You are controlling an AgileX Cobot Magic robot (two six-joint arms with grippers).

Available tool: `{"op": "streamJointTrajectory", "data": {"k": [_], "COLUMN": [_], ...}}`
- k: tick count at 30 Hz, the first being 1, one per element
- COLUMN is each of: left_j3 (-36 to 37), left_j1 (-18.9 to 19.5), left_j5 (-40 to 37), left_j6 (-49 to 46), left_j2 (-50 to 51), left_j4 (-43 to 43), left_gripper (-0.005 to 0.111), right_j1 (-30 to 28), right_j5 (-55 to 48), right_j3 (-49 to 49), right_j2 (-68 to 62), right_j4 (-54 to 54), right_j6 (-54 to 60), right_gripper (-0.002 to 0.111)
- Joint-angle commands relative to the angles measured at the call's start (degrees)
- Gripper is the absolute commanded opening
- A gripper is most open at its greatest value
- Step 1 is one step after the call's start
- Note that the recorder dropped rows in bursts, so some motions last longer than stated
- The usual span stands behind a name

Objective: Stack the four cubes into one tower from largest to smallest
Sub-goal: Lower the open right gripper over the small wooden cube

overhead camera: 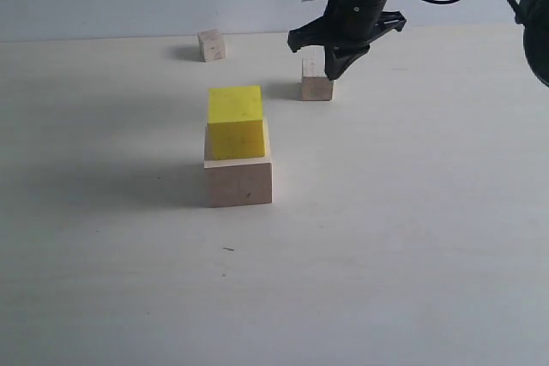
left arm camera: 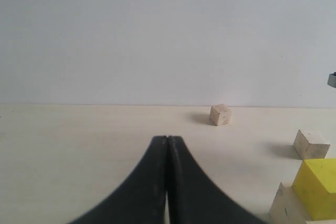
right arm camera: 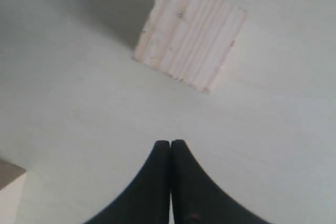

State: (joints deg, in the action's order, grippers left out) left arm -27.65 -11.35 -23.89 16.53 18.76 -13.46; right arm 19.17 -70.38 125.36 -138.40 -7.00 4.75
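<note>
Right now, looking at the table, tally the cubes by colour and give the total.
Bright yellow cube: 1
Pale wood cubes: 3 (large base cube under the yellow one, small cube near the stack, small cube farthest back)
Total: 4

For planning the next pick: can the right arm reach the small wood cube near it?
Probably yes: nothing stands between the right gripper and the small wood cube, but its fingers are shut.
</note>
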Motion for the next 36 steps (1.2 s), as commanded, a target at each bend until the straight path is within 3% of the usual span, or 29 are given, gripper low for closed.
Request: {"op": "streamJointTrajectory", "data": {"k": [1, 5, 10, 12, 27, 36], "left_j3": [0.32, 0.32, 0.32, 0.32, 0.32, 0.32], "left_j1": [-0.01, -0.01, -0.01, -0.01, -0.01, -0.01], "left_j5": [0.40, 0.40, 0.40, 0.30, 0.30, 0.30], "left_j6": [0.17, 0.17, 0.17, 0.17, -0.06, -0.44], "left_j2": [-0.30, -0.30, -0.30, -0.30, -0.30, -0.30], "left_j4": [1.22, 2.01, 2.28, 2.73, 3.32, 3.32], "left_gripper": [0.000, 0.000, 0.000, 0.000, 0.000, 0.000], "right_j1": [1.82, 2.12, 2.12, 2.12, 2.12, 2.12], "right_j5": [0.42, 0.42, 5.34, 7.55, 5.78, 5.53], "right_j3": [0.39, 0.39, 0.39, 0.39, 13.02, 15.08], "right_j2": [1.07, 1.07, 1.07, 1.07, -4.93, -9.29], "right_j4": [1.41, 7.96, 7.00, 7.00, 7.00, 7.00], "right_j6": [-5.34, -9.39, -9.39, -9.94, -15.94, -17.89], "right_gripper": [0.000, 0.019, 0.063, 0.070, 0.071, 0.070]}}
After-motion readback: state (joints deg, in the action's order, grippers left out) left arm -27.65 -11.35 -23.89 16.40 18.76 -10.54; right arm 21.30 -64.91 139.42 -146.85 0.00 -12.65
